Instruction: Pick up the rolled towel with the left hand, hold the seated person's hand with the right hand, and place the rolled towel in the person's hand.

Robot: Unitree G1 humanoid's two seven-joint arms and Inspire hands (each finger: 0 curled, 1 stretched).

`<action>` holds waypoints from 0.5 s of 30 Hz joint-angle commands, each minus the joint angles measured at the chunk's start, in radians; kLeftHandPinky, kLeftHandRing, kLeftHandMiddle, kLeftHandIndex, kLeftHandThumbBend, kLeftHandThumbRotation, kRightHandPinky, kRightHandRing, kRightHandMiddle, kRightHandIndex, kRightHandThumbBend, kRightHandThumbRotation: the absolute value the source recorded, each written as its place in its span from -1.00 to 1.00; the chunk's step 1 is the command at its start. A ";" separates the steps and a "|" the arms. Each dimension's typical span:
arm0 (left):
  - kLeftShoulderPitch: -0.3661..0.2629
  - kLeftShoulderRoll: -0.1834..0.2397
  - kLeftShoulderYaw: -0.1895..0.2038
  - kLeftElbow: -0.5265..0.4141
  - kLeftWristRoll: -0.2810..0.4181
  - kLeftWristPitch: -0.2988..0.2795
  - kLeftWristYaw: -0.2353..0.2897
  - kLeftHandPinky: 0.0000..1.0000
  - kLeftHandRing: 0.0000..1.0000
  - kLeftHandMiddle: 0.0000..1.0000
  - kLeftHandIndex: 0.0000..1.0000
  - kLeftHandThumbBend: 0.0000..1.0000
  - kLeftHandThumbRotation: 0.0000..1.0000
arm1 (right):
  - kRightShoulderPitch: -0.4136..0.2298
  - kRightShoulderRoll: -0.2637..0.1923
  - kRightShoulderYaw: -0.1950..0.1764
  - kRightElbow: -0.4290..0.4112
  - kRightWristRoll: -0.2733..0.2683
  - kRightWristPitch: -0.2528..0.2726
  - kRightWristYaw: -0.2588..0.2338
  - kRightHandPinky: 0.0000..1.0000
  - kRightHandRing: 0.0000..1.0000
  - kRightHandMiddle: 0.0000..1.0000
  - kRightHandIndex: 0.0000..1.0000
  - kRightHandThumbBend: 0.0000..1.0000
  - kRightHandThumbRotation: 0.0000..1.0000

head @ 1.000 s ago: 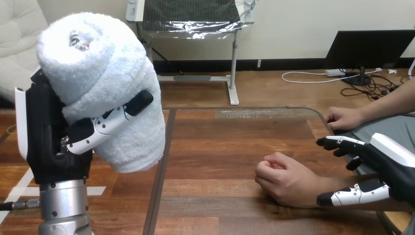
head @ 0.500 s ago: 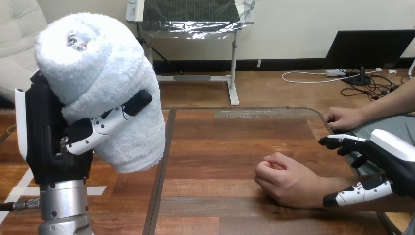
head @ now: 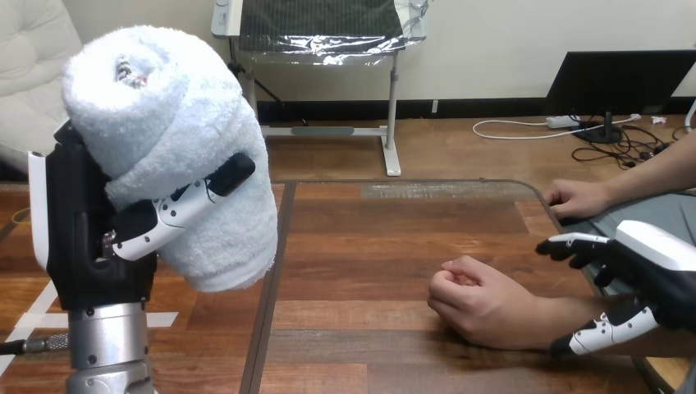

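Wooden table boards run across the view, and on them, right of centre, the person's closed hand rests knuckles-down with its fingers folded in; this is the landmark for everything else. Far to its left and raised well above the table, the left hand grips the rolled towel. Its thumb is curled across the front of the white roll, which stands tilted with one end up. Bare table lies between the towel and the closed hand, with nothing in the way. Just right of the closed hand, the right hand is spread loose at the person's forearm, with fingers stretched out above it and thumb on its near side, not wrapped round it. Beyond the closed hand, at the table's far right edge, lies the person's far hand.
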 commanded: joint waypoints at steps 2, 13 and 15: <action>-0.055 -0.005 0.012 -0.010 0.000 -0.015 -0.002 -0.63 -0.51 -0.36 -0.27 -0.06 -1.00 | -0.096 -0.041 0.018 0.034 -0.022 -0.017 -0.016 0.41 0.67 0.70 0.71 1.00 -0.45; -0.055 -0.003 0.016 -0.006 -0.005 -0.023 -0.005 -0.64 -0.52 -0.36 -0.27 -0.07 -1.00 | -0.136 -0.054 0.058 0.071 -0.075 -0.003 -0.009 0.38 0.66 0.69 0.70 1.00 -0.52; -0.055 -0.003 0.017 -0.006 -0.010 -0.024 -0.008 -0.64 -0.52 -0.36 -0.27 -0.07 -1.00 | -0.143 -0.055 0.066 0.082 -0.083 -0.003 -0.009 0.35 0.65 0.69 0.70 1.00 -0.54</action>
